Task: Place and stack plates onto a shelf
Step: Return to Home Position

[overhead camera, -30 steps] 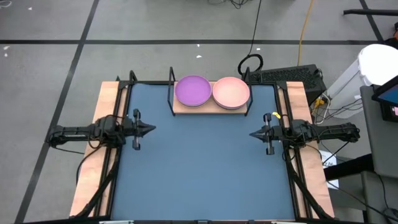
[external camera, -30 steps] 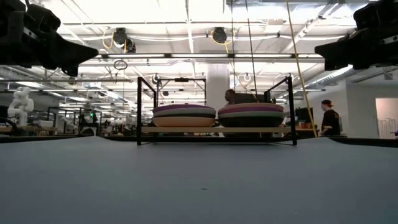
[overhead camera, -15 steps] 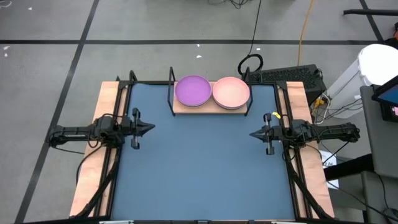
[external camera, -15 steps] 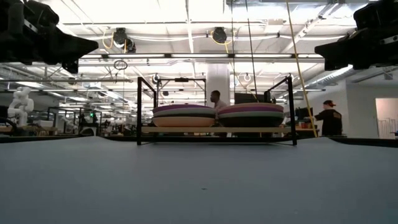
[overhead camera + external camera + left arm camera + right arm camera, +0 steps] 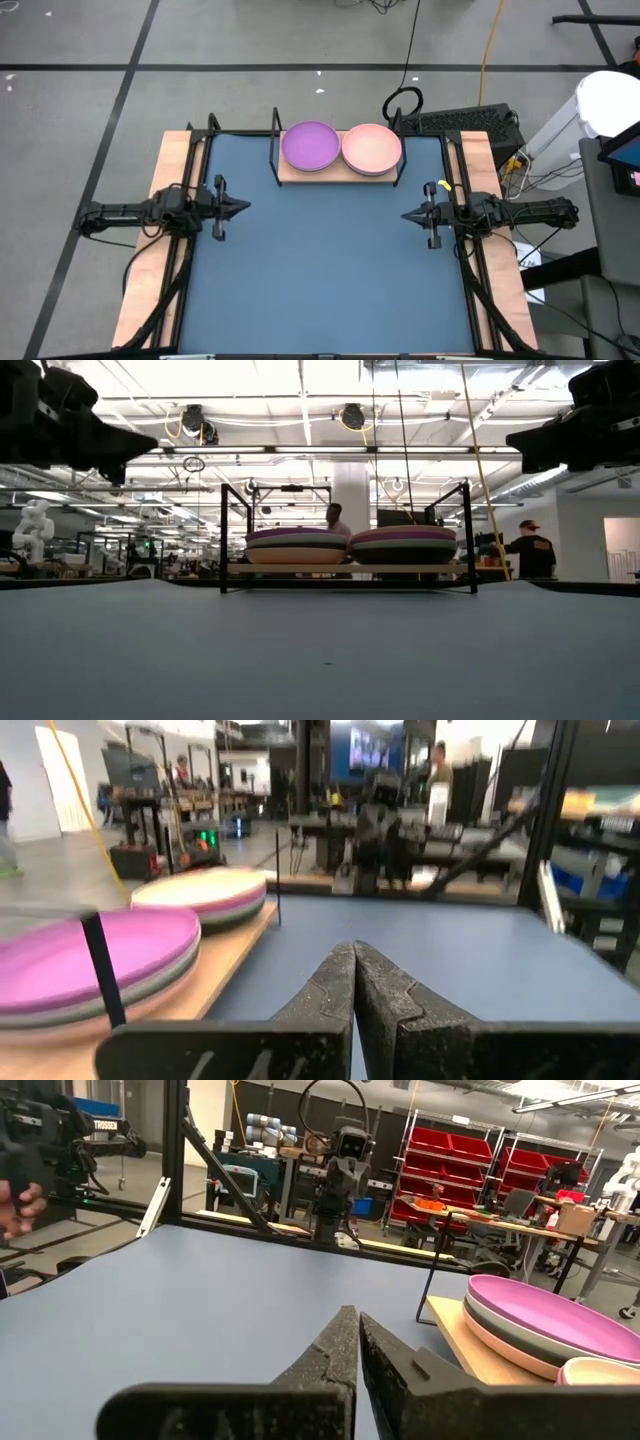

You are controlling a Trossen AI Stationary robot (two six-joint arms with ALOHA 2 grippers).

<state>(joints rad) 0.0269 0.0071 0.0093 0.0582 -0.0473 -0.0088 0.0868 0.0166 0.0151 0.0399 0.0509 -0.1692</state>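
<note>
Two stacks of plates sit side by side on the shelf (image 5: 338,170), a light-wood board in a black wire frame at the table's far edge. The left stack (image 5: 311,145) has a purple plate on top, the right stack (image 5: 372,148) a pink one; in the low view each stack (image 5: 296,546) (image 5: 404,545) shows several layered rims. My left gripper (image 5: 246,207) waits shut at the table's left edge, pointing level toward the right. My right gripper (image 5: 404,215) waits shut at the right edge, pointing left. Both are well short of the shelf and hold nothing.
The blue tabletop (image 5: 320,270) lies between the arms. Black frame rails run along both sides of the table. Cables and a keyboard (image 5: 460,122) lie behind the shelf. People stand in the room beyond the table (image 5: 527,550).
</note>
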